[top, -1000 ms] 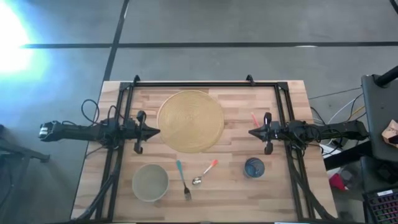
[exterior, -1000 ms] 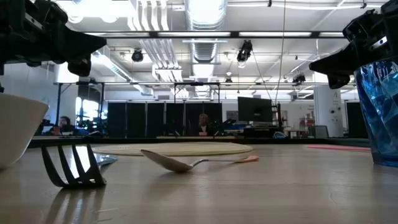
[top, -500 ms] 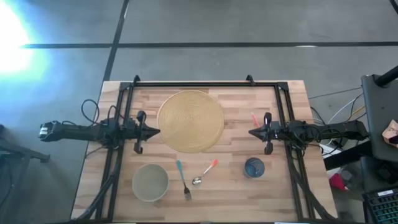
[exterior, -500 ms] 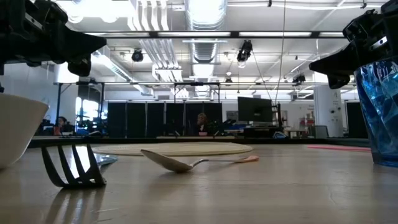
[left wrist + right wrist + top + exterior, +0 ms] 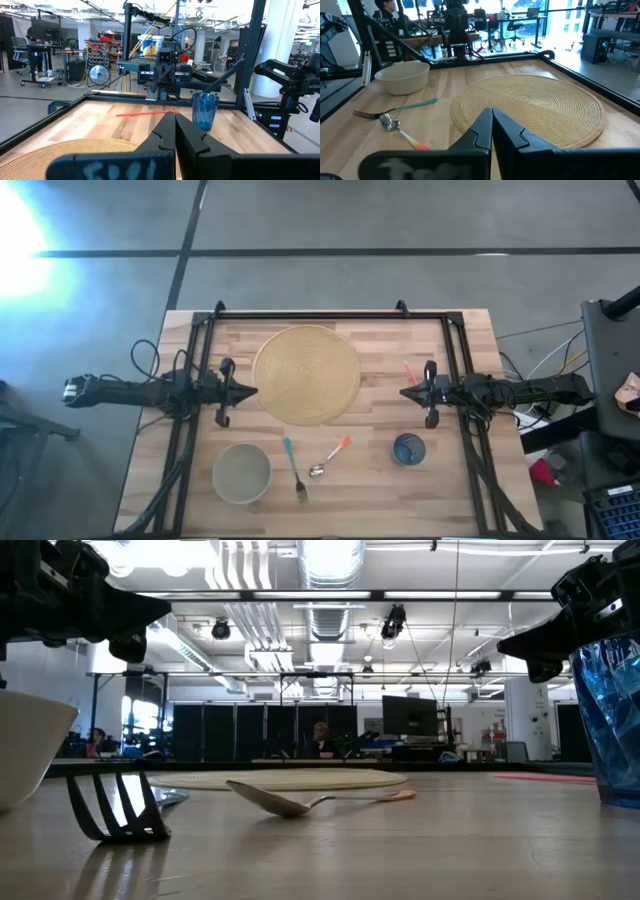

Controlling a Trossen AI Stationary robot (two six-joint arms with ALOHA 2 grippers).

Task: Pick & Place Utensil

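Note:
A fork [image 5: 294, 468] with a teal handle and a spoon [image 5: 329, 457] with an orange handle lie flat on the table near its front edge, side by side. In the right wrist view the fork [image 5: 395, 109] and spoon [image 5: 400, 131] lie before the bowl. My left gripper [image 5: 252, 392] hovers shut at the left edge of the round woven mat [image 5: 306, 374], fingers level and pointing right. My right gripper [image 5: 404, 393] hovers shut right of the mat, pointing left. Both are above the table and touch nothing.
A cream bowl [image 5: 241, 474] stands left of the fork. A blue patterned glass [image 5: 408, 449] stands right of the spoon. A thin red stick [image 5: 409, 372] lies right of the mat. A black frame [image 5: 310, 314] runs around the table's far and side edges.

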